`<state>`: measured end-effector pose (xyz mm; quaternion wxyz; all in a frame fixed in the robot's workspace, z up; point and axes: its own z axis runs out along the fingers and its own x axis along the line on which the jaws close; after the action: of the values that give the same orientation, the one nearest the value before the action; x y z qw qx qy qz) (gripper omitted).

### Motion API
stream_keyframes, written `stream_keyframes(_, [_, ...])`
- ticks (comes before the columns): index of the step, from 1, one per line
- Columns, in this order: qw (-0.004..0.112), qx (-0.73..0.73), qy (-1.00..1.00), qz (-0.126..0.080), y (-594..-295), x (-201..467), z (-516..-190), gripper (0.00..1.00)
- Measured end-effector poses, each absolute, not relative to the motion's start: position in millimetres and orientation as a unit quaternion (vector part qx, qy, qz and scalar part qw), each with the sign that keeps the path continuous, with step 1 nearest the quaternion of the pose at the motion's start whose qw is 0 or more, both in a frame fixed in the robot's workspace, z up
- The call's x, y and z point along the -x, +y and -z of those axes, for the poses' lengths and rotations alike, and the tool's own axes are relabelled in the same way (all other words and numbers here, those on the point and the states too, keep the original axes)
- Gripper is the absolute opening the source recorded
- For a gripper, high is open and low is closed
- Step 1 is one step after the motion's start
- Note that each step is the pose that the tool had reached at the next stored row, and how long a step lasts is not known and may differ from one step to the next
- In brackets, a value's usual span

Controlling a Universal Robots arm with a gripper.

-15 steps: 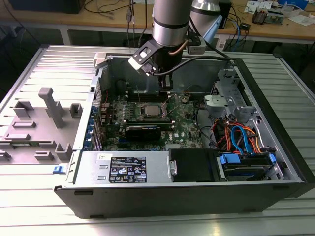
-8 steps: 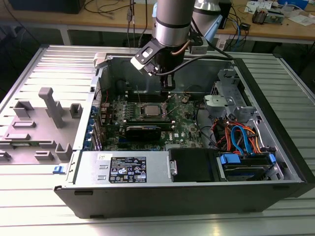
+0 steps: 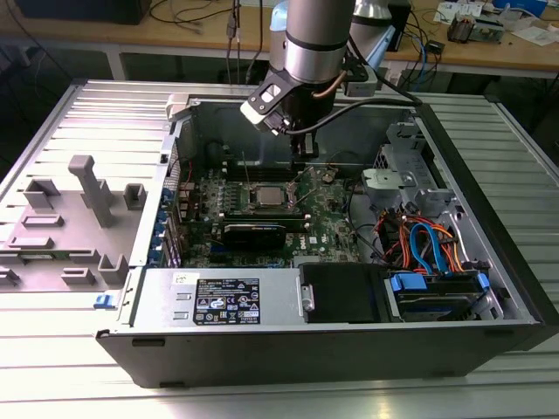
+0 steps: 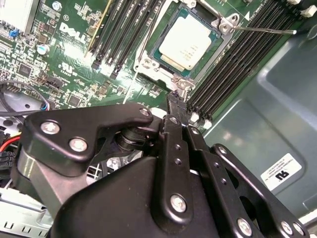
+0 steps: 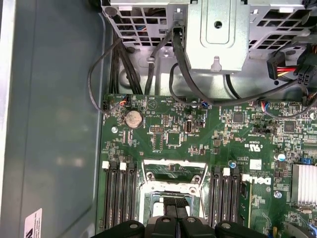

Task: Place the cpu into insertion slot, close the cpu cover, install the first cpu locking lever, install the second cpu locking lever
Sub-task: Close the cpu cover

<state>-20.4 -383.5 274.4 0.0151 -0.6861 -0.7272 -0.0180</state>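
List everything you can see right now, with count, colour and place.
table: 1, grey, under the case
case: 1, black and grey, open, on table
fixture: 1, grey, on table, exterior view's left
board: 1, green, inside case
slot: 1, silvery rim, on board
cpu: 1, grey, in slot
cover: 1, silvery, framing cpu
levers: 2, silvery, sticking out past slot corners
memory slots: several, black, both sides of slot
graphics card: 1, black, on board
cables: several, orange, blue, red, case at exterior view's right
arm: 1, silver, above case
gripper: 1, black, shut, tip beside slot corner
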Motion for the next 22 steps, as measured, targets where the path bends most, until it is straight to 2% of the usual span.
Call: stream_keyframes(22, [0.015, 0.686, -0.727, 0.018, -383.5, -0.8, -272.9, 0.11])
